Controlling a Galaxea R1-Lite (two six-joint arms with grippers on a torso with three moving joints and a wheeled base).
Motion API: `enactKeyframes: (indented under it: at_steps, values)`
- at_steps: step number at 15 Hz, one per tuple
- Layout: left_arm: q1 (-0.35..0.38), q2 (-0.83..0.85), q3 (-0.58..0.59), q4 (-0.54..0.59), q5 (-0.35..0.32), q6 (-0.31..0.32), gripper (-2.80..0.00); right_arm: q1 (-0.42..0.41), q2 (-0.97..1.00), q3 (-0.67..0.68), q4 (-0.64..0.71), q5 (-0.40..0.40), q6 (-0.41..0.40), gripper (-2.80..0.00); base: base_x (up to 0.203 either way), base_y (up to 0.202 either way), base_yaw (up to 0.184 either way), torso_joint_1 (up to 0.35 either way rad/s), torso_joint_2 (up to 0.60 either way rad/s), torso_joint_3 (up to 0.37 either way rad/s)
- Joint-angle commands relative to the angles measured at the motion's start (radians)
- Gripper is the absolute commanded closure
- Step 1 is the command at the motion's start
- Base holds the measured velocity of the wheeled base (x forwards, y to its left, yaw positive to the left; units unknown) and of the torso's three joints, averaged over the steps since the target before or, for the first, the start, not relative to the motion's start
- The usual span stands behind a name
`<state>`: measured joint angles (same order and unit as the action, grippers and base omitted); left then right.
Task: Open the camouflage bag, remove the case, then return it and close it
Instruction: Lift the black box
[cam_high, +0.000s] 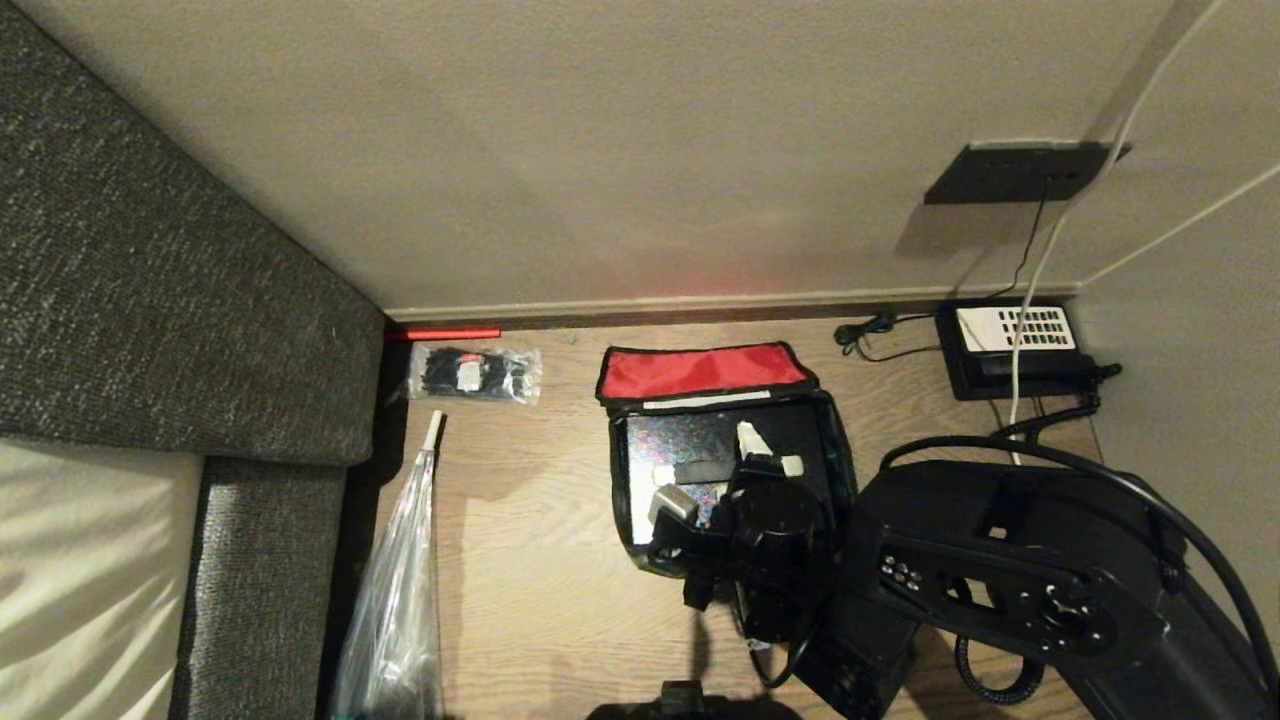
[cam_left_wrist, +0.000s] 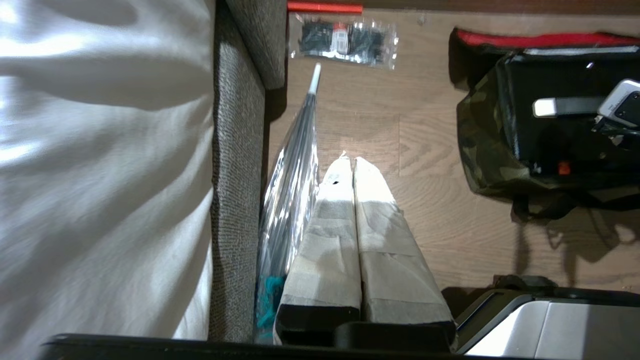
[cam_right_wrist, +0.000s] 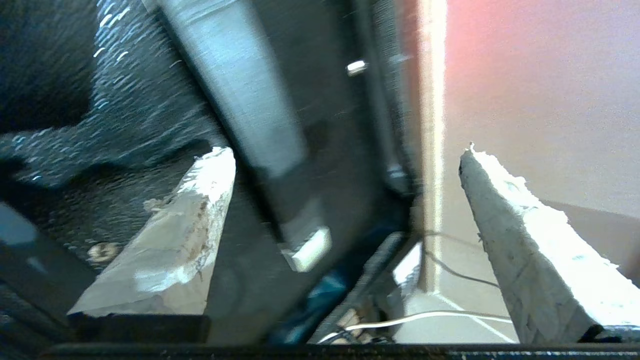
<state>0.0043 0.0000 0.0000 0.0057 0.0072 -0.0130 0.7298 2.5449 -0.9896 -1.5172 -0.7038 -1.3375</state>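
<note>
Head view shows the camouflage bag (cam_high: 730, 470) on the wooden floor (cam_high: 520, 560), lid flipped back toward the wall (cam_high: 640, 150), red lining up. The case (cam_high: 680, 445) lies flat inside, long side running left to right. Bare floor lies to its left. The right claw (cam_high: 765, 452) hangs over the case, wide open, holding nothing. The left claw (cam_left_wrist: 354, 165) is closed.

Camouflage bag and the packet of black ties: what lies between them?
Nothing: bare wooden floor separates the bag from the packet, as the head view shows.
</note>
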Motion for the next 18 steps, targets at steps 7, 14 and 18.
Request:
enactKeyframes:
  at_steps: [7,14,18]
  values:
    - [0.000,0.000,0.003,-0.001,0.000,0.005,0.00,0.000,0.018,-0.011,-0.013,-0.048,-0.006,-2.80,0.000,0.000,0.000,0.001,0.00,0.036]
    - [0.000,0.000,0.003,-0.001,0.000,0.005,0.00,-0.003,0.049,-0.034,-0.013,-0.039,-0.045,-2.80,0.000,0.000,0.000,0.000,0.00,0.000]
    - [0.000,0.000,0.003,-0.001,0.000,0.005,0.00,-0.004,0.097,-0.126,-0.013,-0.029,-0.080,-2.80,0.000,0.000,0.000,0.000,0.00,0.000]
